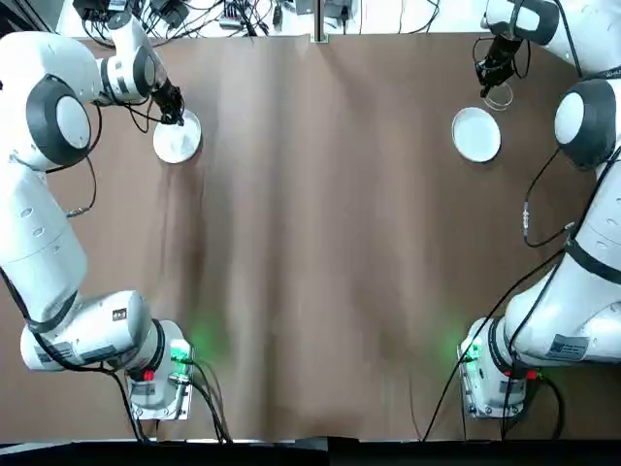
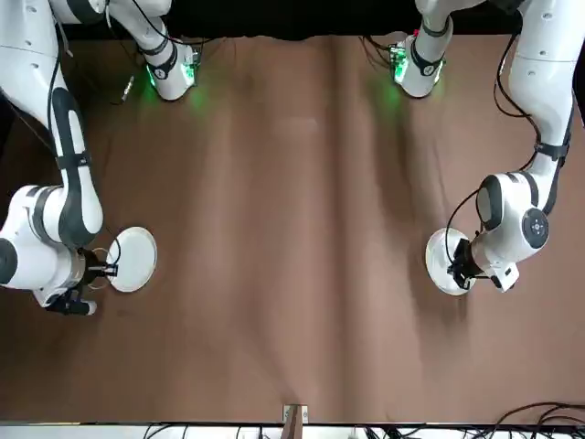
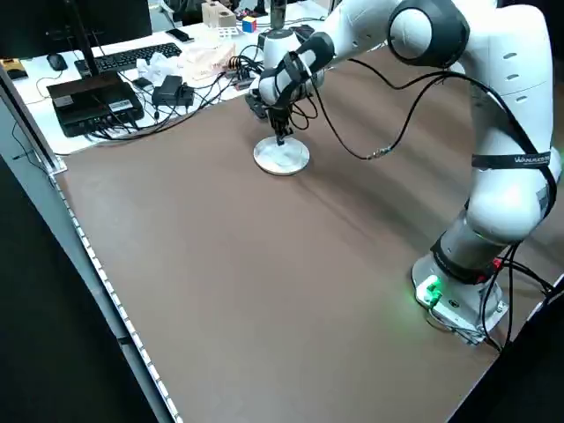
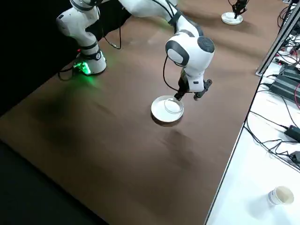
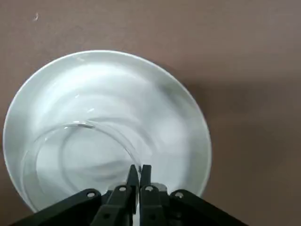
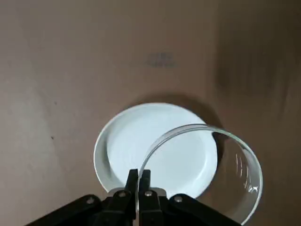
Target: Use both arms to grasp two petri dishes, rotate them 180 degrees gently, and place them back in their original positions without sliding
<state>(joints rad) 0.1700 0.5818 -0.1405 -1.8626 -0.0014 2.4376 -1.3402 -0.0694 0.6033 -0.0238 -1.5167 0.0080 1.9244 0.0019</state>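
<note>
Each petri dish is a clear glass dish paired with a round white disc. In the left wrist view the clear dish [image 5: 84, 155] lies on its white disc [image 5: 155, 108], and my left gripper [image 5: 139, 172] is shut on the dish's rim. That pair sits at the table's far left [image 1: 178, 138], under the left gripper [image 1: 173, 116]. My right gripper [image 6: 139, 176] is shut on the rim of the other clear dish [image 6: 235, 174], held above its white disc [image 6: 141, 141] and overhanging one edge. This disc [image 1: 476, 134] lies at the far right, near the right gripper [image 1: 495, 76].
The brown table top [image 1: 330, 252] stretches between both arm bases [image 1: 160, 374] [image 1: 495, 369] and the discs. Cables and devices [image 3: 97, 97] crowd the desk past the far edge. A paper cup [image 4: 280, 196] stands on the white side surface.
</note>
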